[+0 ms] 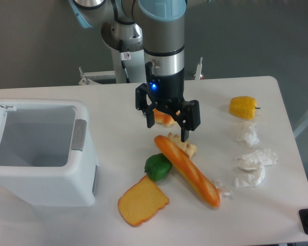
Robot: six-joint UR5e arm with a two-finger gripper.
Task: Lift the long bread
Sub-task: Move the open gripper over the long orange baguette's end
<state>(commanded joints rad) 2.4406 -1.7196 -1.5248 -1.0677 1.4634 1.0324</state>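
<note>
The long bread [189, 171] is a glossy orange-and-yellow baguette lying diagonally on the white table, from the centre down toward the lower right. My gripper [167, 128] hangs high above the table, fingers pointing down and spread wide. It is open and holds nothing. The right fingertip [185, 134] only looks close to the bread's upper end. A small orange food piece [167, 119] shows in the gap between the fingers and seems to lie on the table behind them.
A pale bumpy bread chunk [187, 147] touches the long bread's upper part. A green vegetable [158, 166] and a toast slice [142, 201] lie to its left. A white bin [84, 169] stands far left. A yellow pepper [243, 106] and crumpled white paper [254, 161] are on the right.
</note>
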